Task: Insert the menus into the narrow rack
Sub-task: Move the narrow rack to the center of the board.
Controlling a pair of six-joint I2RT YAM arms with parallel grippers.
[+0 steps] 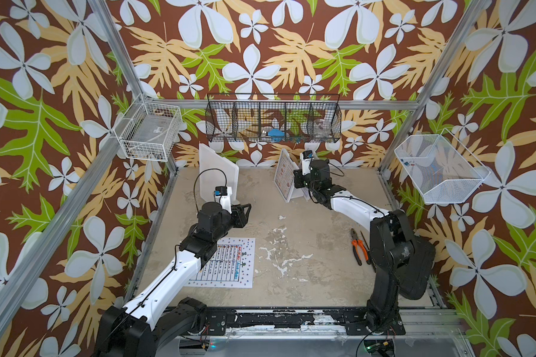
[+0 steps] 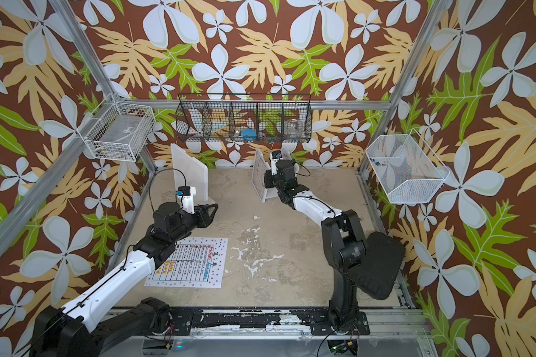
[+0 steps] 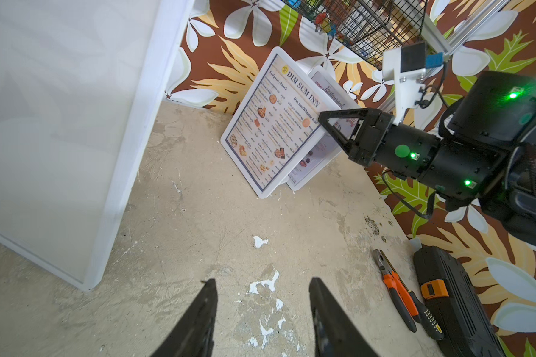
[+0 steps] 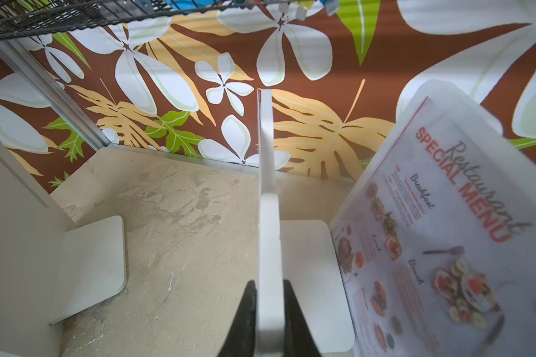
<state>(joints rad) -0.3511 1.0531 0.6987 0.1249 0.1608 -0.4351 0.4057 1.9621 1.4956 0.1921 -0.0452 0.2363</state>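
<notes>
DIM SUM INN menu (image 3: 270,123) stood on edge, long axis upright, pinched by the right gripper (image 4: 268,284), SPECIAL MENU (image 4: 430,231) leaning just beside; dotted-border menu (image 1: 232,262) lay flat nearest the left gripper (image 3: 263,280), parted and empty.
</notes>
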